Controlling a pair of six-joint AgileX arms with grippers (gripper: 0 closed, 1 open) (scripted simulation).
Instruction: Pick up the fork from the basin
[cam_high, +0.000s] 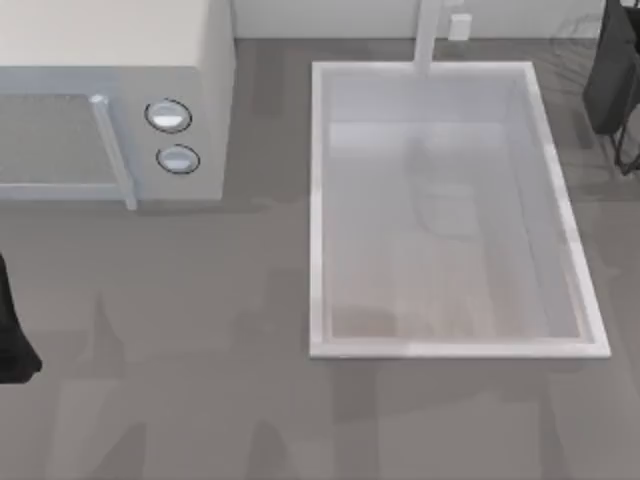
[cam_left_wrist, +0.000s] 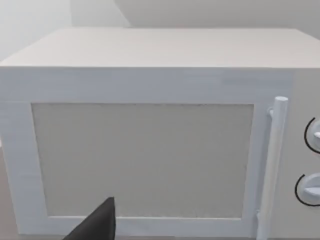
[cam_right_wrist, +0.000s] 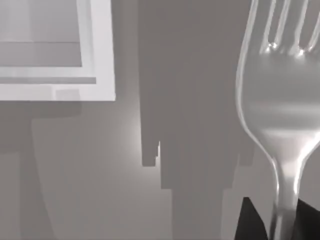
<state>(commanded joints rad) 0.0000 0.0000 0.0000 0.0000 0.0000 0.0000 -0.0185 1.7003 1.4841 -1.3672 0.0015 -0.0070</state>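
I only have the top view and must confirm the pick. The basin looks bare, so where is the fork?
Observer: The right wrist view shows the fork, its handle gripped by the right end effector.
Operator: Is it above the basin?
Observer: No. Grey tabletop lies behind the fork, and a corner of the basin sits apart from it.
Operator: And the left arm?
Observer: The left arm is parked, and its wrist view faces the microwave door.
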